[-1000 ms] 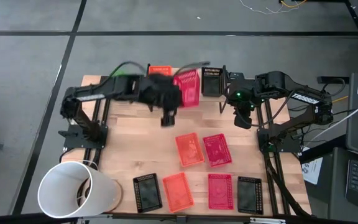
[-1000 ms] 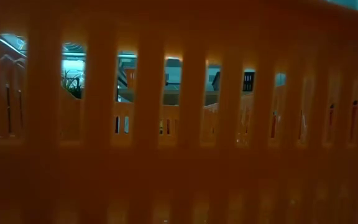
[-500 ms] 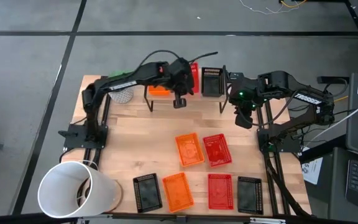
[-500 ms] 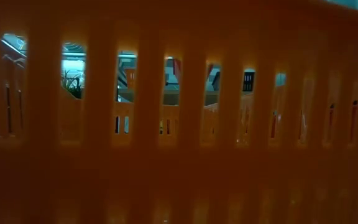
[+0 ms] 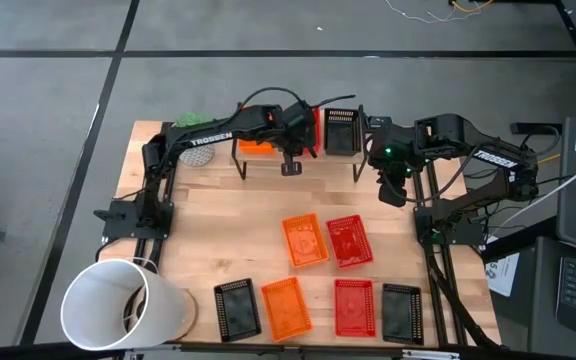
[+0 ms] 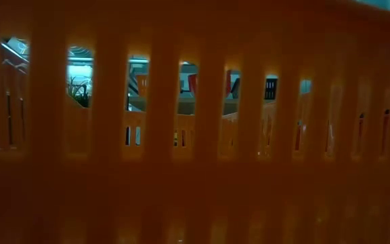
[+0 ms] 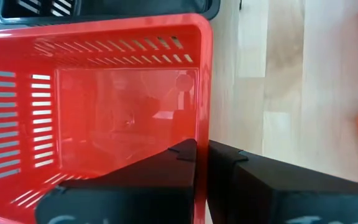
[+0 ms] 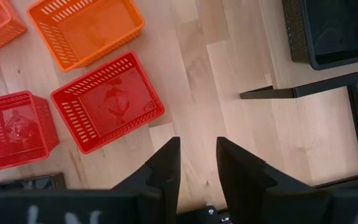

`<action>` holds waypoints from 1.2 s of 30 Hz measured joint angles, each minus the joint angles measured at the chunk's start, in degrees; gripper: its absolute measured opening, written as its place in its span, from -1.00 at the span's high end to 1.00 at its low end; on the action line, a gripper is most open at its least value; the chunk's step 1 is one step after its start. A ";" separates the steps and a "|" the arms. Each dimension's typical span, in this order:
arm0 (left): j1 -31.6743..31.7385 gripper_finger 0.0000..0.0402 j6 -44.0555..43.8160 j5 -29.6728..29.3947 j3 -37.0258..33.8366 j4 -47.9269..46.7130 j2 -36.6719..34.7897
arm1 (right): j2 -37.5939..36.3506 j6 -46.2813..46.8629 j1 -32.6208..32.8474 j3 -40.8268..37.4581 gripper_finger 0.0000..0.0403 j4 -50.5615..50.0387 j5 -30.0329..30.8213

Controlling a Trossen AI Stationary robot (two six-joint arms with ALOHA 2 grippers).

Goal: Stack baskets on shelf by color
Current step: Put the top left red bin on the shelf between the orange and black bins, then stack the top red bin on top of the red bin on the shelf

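My left gripper [image 5: 292, 150] is over the middle of the shelf [image 5: 323, 156] at the table's far edge, shut on a red basket [image 5: 314, 122] that sits level between an orange basket [image 5: 258, 145] and a black basket [image 5: 341, 130] on the shelf. I cannot tell whether the red basket rests on the plank. My right gripper [image 5: 389, 188] hangs open and empty beside the shelf's right end. On the table lie two orange baskets [image 5: 305, 240] [image 5: 285, 306], two red baskets [image 5: 349, 240] [image 5: 355, 306] and two black baskets [image 5: 237, 308] [image 5: 402, 312]. My left gripper pinches the red basket's near side wall [image 7: 202, 134] at the rim, with one finger [image 7: 166, 165] inside the basket and the other [image 7: 247, 171] outside. The fingers point down from above. The basket is level with its open side up.
A large white bucket [image 5: 118, 302] lies at the near left corner. The low view is filled by the slotted wall of an orange basket [image 6: 195, 169] right in front of the camera. Bare wood lies between the shelf and the baskets on the table [image 5: 218, 215].
My left gripper has gone toward the table's far edge with the red basket, from over the table in front of the shelf to over the shelf's middle. The basket was tilted up and now sits level between the orange and black baskets.
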 joint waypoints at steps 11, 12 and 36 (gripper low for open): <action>0.00 0.70 -0.54 -0.56 0.00 -1.70 0.00 | 0.00 0.02 0.00 0.00 0.49 0.00 0.02; 0.02 0.68 -0.63 -0.56 0.00 -1.70 0.00 | 0.00 0.02 -0.02 0.00 0.49 0.00 0.00; -2.97 0.64 -1.01 -2.50 10.34 -3.36 -0.46 | 0.00 1.45 0.00 0.00 0.49 -0.02 0.00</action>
